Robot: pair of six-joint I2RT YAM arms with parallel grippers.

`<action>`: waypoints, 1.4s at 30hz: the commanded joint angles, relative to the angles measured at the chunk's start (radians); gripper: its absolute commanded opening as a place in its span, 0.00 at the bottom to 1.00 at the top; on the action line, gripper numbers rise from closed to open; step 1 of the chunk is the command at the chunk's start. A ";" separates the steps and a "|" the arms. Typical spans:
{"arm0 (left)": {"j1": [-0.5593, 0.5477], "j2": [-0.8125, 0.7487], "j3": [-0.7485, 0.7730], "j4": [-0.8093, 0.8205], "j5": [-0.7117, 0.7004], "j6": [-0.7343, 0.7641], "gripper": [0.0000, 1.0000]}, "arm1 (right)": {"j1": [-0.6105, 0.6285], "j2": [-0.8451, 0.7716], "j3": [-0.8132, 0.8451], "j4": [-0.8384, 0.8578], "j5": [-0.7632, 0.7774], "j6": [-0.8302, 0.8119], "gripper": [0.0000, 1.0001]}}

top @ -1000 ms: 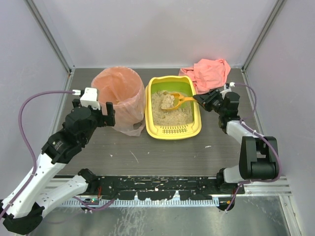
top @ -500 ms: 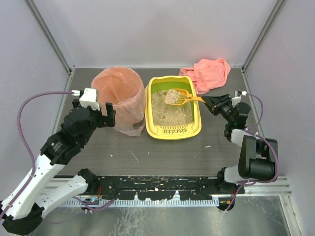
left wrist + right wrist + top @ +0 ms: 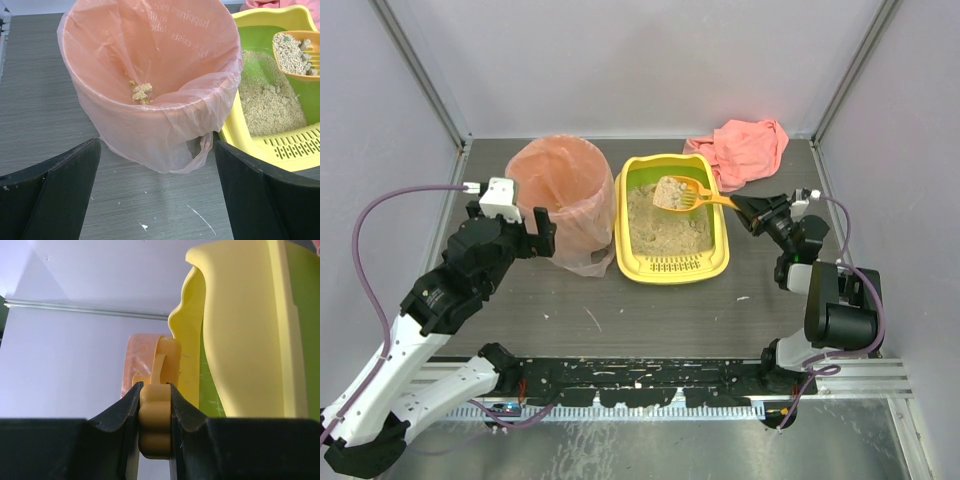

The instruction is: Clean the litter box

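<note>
The step in hand looks like the carry: a loaded scoop is up out of the litter and needs to reach the bin.

The right gripper is clamped narrow on the scoop's handle, which fills the gap between its jaws. The scoop's bowl holds a heap of litter and clumps. It hangs over the far, green end of the litter box, above the sand and clear of the walls.

The box lies on the counter between the two arms. Its slotted rim is towards the bases and its left wall is just beside the bin's pink bag. The right gripper sits off the box's right side, near the far corner.

The left gripper is spread wide and holds nothing. It faces the bin from the near left, and a few clumps lie in the bag's bottom.

The next move probably calls for a level sweep leftwards, clearing the box's left wall and the bag's rim, then a tilt over the opening. Tipping early would likely spill litter onto the counter.
</note>
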 commanded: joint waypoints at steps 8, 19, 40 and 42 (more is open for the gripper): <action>0.006 0.005 0.036 0.058 0.006 -0.014 0.98 | 0.044 -0.010 0.016 0.062 0.012 0.008 0.01; 0.006 -0.001 0.048 0.037 0.001 -0.015 0.98 | 0.051 0.006 0.033 0.062 0.038 0.011 0.01; 0.006 -0.003 0.034 0.048 -0.012 -0.002 0.98 | 0.090 0.008 0.062 0.035 0.055 -0.039 0.01; 0.005 -0.004 0.021 0.068 -0.016 0.004 0.98 | 0.068 -0.006 0.032 0.043 0.084 -0.029 0.01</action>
